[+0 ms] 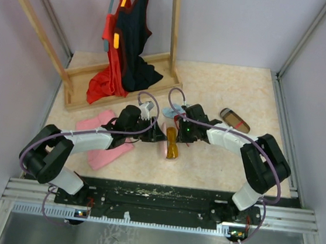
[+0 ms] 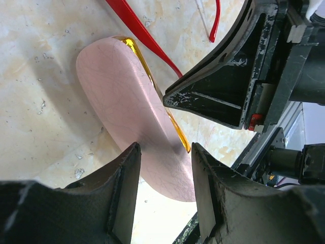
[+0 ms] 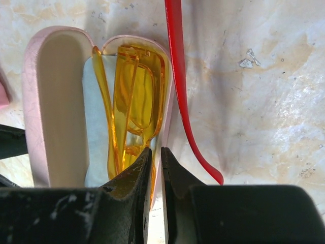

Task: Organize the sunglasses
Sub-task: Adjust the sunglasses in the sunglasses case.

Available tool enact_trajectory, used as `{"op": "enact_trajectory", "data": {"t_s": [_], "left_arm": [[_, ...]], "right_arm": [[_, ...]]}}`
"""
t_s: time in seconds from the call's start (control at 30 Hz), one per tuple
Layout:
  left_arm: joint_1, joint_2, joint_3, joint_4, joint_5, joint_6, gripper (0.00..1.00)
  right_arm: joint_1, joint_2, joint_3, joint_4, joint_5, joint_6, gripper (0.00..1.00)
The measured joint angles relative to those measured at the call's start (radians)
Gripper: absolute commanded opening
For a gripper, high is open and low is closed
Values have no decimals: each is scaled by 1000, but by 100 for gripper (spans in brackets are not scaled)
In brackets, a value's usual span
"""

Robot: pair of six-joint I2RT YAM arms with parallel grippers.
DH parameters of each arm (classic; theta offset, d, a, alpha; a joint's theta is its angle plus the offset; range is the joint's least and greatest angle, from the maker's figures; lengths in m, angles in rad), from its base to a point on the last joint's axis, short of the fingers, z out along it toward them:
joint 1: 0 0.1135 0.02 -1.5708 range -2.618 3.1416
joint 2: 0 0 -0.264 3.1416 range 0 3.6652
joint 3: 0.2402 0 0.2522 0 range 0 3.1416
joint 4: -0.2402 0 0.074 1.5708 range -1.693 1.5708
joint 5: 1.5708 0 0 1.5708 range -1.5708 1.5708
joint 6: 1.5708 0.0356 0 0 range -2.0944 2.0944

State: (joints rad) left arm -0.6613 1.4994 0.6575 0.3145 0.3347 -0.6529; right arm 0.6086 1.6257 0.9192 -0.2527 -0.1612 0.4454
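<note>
Orange-yellow sunglasses [image 3: 132, 101] inside open pink case [image 3: 30, 101], right gripper [image 3: 156, 168] nearly clenched at its rim, left gripper [image 2: 165, 198] half-parted at case, grasp undeterminable, red sunglasses [image 3: 175, 61] alongside

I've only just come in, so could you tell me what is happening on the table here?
The two robot arms are packing sunglasses away. The orange sunglasses lie folded inside the open pink case. The left hand is part open at the outside of the case's lid, not gripping it. The right hand, fingers nearly together, is at the case's near end against the glasses; whether it pinches anything is unclear. The red sunglasses lie beside the case, not yet packed.
</note>
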Motion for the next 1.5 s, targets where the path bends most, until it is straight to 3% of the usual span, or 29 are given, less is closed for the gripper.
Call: {"op": "enact_trajectory", "data": {"t_s": [0.37, 0.67, 1.17, 1.5], "left_arm": [[0, 0, 0, 0, 6, 0, 50], [0, 0, 0, 1, 9, 0, 50], [0, 0, 0, 1, 10, 1, 49], [0, -3, 0, -11, -2, 18, 49]], "right_arm": [[21, 68, 12, 2, 29, 0, 14], [46, 79, 32, -7, 71, -5, 25], [63, 85, 46, -17, 105, -8, 24], [64, -63, 41, -44, 139, -5, 27]]}}
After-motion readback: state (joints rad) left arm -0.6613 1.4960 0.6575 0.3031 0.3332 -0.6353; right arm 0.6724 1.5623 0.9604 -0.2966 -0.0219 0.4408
